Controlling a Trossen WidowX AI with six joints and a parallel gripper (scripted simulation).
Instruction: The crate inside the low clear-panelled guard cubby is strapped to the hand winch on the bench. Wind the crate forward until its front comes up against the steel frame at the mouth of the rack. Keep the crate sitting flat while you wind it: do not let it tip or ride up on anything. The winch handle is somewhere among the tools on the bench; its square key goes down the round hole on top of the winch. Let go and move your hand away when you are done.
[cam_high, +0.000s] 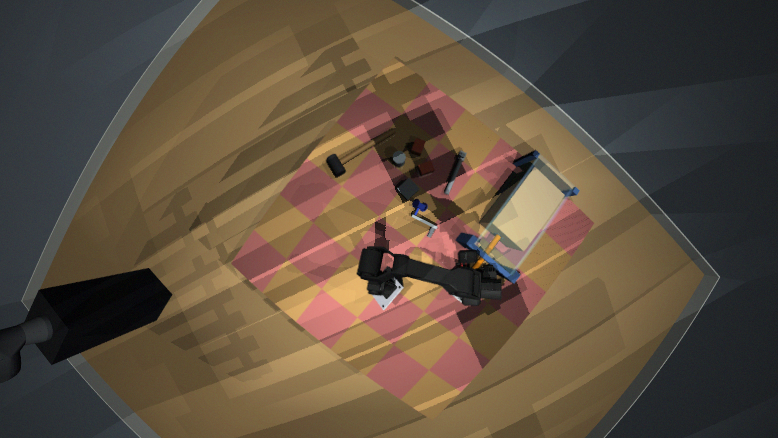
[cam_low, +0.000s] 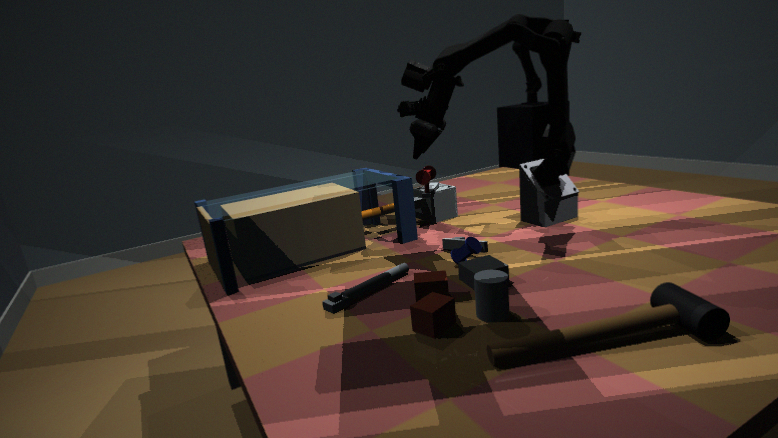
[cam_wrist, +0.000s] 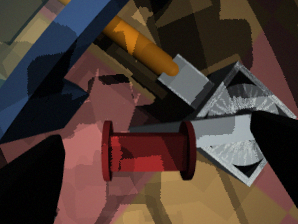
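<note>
Notably, the wrist view shows the open claw (cam_low: 418, 154) (cam_wrist: 160, 132) flanking the red spool-shaped grip (cam_wrist: 150, 151) (cam_low: 425, 175), hidden from above.

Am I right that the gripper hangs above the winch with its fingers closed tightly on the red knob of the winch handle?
Not quite: the wrist view shows the gripper open, its fingers apart, with the red knob ungripped between them.
</note>
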